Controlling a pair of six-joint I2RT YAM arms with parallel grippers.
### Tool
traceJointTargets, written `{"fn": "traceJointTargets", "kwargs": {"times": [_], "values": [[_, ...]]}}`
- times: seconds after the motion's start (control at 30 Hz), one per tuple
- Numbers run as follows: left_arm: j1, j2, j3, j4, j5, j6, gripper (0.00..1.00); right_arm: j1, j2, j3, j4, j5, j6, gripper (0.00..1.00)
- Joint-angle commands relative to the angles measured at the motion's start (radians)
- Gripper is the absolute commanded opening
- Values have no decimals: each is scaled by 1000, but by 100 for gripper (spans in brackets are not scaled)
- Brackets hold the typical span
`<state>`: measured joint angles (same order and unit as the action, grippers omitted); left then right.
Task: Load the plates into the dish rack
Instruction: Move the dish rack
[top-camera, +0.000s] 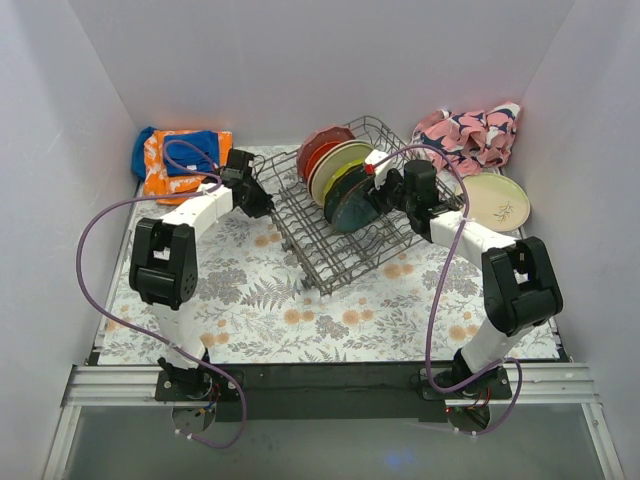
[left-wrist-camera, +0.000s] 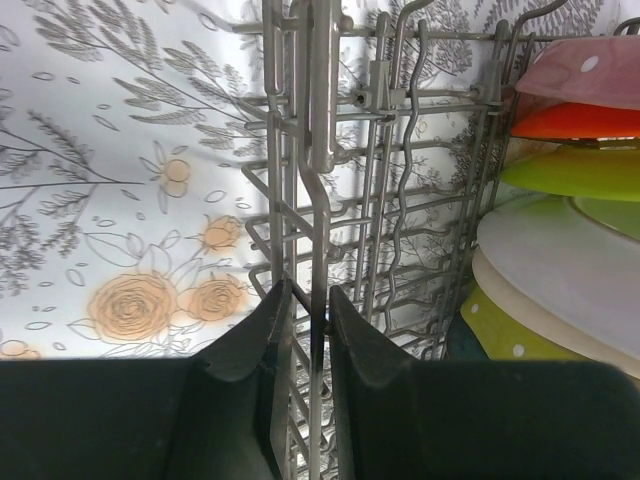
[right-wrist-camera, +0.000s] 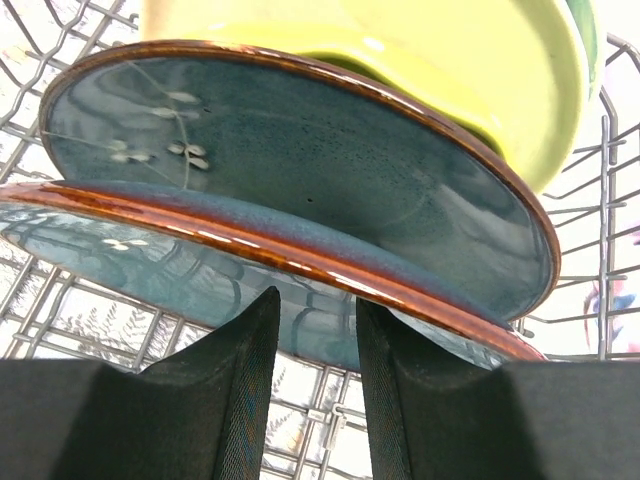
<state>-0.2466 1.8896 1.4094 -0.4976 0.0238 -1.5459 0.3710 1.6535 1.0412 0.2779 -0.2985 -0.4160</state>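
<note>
**At the table's far middle: rack part-loaded, both grippers on station**

The dish rack (top-camera: 330, 255) sits askew to the table (top-camera: 250, 320) edges. A row of plates (top-camera: 335, 165) stands on edge in its far half, running from red and orange through lime and cream to blue.

The left gripper (left-wrist-camera: 310, 300) is clenched on the rim wire at the rack's left side.

The right gripper (right-wrist-camera: 312, 300) has its fingers partly apart at the brown rim of the nearest blue plate (right-wrist-camera: 130, 265). Whether they pinch it cannot be told.

One cream plate (top-camera: 497, 201) with a twig mark lies flat near the right edge, outside the rack.

A pink cloth (top-camera: 470, 135) occupies the far right corner and an orange-blue cloth (top-camera: 180, 160) the far left.
</note>
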Motion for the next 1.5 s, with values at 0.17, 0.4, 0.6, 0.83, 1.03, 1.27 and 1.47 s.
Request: {"fn": "traceJointTargets", "kwargs": {"times": [0.17,0.4,0.6,0.83,1.03,1.27,1.47], "values": [[138,-116,-41,-30,-64,23,0,68,37,69,81,33,14,42],[181,-130,-55,-27,-53,43,0,114,48,85,84,36,11,42],[199,-135,-55,-25,-44,53,0,147,52,98,83,44,8,42],[208,-132,-53,-19,-32,59,0,174,42,86,83,53,-6,43],[210,-144,-55,-21,-33,61,2,183,35,72,83,55,-9,43],[211,-178,-55,-25,-41,55,15,184,20,53,83,53,-10,44],[211,-202,-46,-25,-39,55,27,183,-14,31,81,44,-10,45]]}}
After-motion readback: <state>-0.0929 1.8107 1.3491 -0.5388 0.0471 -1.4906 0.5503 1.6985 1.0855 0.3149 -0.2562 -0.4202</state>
